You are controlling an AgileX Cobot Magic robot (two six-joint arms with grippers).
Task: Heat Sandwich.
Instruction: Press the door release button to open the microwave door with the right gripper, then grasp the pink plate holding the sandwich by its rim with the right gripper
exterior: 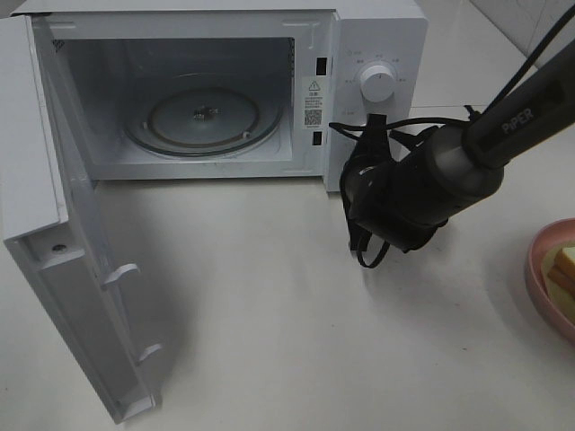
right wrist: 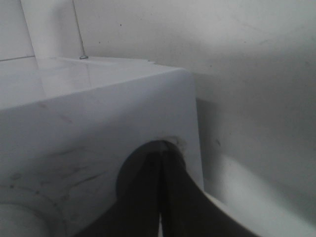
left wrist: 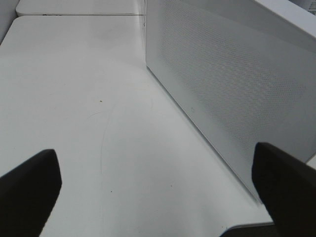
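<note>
The white-bread sandwich (exterior: 564, 269) with yellowish filling sits on a round pink plate (exterior: 537, 280) at the white table's (exterior: 269, 314) right edge, cropped, so its long axis is unclear. The right gripper (right wrist: 161, 153), pressed together and empty, is the nearer one, beside the open white microwave (exterior: 377, 36). The left gripper (left wrist: 155, 160) is spread, holding nothing. The dark right arm (exterior: 503, 135) reads "PiPER".

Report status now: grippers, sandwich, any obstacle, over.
Left gripper open, holding nothing. Right gripper shut, by the microwave. Sandwich on pink plate, untouched. Door open, turntable bare.
</note>
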